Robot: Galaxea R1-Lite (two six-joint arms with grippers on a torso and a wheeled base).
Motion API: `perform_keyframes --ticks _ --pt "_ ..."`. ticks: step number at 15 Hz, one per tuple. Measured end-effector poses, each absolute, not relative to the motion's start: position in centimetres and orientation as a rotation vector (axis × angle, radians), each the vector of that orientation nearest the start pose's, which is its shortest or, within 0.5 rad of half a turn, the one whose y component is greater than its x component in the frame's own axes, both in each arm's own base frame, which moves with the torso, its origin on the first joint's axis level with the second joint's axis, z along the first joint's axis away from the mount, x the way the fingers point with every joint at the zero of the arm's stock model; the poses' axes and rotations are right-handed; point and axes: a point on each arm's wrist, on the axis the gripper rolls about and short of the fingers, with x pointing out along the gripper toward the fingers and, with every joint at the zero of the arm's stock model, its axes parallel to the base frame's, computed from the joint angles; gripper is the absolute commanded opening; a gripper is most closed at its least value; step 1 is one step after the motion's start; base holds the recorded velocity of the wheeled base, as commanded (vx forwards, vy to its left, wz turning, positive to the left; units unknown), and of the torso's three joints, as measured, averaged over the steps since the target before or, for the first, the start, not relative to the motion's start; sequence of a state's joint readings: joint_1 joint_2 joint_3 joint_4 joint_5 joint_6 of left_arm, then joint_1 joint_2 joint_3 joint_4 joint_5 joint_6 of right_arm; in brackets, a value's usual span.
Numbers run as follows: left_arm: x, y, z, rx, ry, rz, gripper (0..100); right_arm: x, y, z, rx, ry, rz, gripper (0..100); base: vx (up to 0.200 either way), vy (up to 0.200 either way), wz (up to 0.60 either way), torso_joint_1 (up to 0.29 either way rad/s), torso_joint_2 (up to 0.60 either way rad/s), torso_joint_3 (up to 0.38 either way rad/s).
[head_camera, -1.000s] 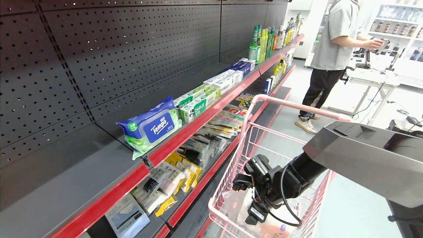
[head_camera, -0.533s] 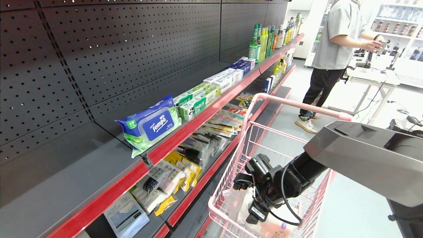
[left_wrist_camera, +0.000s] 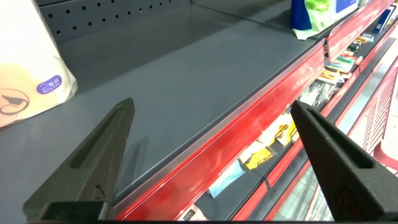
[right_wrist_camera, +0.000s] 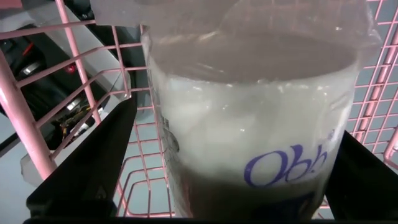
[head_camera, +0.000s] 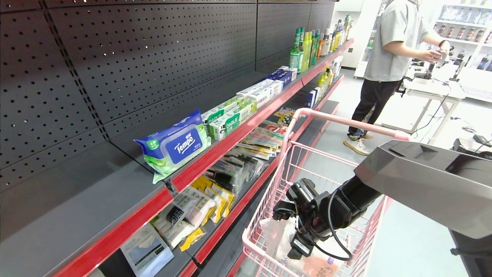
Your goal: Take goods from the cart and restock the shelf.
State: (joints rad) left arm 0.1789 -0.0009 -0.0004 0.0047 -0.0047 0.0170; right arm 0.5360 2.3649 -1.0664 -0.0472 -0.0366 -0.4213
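Observation:
My right gripper [head_camera: 296, 246] hangs inside the pink wire cart [head_camera: 346, 124], over bagged goods. In the right wrist view its fingers stand open on either side of a translucent white package with blue lettering [right_wrist_camera: 261, 143]; the left finger is clear of it. That package [head_camera: 275, 234] lies against the cart's near rim. My left gripper [left_wrist_camera: 211, 106] is open and holds nothing, hovering above a bare stretch of the grey shelf [left_wrist_camera: 186, 68]. A blue and green wet-wipes pack [head_camera: 175, 146] lies on the same shelf.
A white wrapped pack [left_wrist_camera: 25, 68] stands on the shelf beside my left gripper. Toothpaste boxes [head_camera: 230, 117] and bottles [head_camera: 303, 50] fill the shelf farther along. Small hanging goods [head_camera: 200, 207] crowd the lower shelf. A peach-coloured item [head_camera: 319, 265] lies in the cart.
The head view has shifted slightly. My right arm is in practically the same place in the cart. The left arm's place is unchanged as far as I can see.

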Motion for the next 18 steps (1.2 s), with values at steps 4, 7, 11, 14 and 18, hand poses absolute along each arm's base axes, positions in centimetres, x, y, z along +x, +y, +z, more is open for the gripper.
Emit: perform_keyframes --ticks 4,7,11,14,18 --pt "-2.25 -0.42 7.51 0.017 0.005 0.174 100 31.53 18.55 -3.53 -0.718 1.117 0.685 100 0.000 0.000 0.00 0.000 0.00 0.000" --pt "-2.25 -0.42 7.51 0.017 0.005 0.174 100 31.74 18.44 -3.61 -0.715 1.108 0.679 100 0.000 0.000 0.00 0.000 0.00 0.000" --pt "-2.25 -0.42 7.51 0.016 0.005 0.175 100 31.71 18.37 -3.87 -0.715 1.105 0.678 0 0.000 0.000 0.00 0.000 0.00 0.000" --pt "-2.25 -0.42 7.51 0.016 0.005 0.174 100 31.63 18.40 -4.00 -0.725 1.103 0.666 0 0.000 0.000 0.00 0.000 0.00 0.000" --pt "-2.25 -0.42 7.51 0.016 0.004 0.175 100 31.56 18.44 -4.16 -0.720 1.100 0.660 0 0.000 0.000 0.00 0.000 0.00 0.000"
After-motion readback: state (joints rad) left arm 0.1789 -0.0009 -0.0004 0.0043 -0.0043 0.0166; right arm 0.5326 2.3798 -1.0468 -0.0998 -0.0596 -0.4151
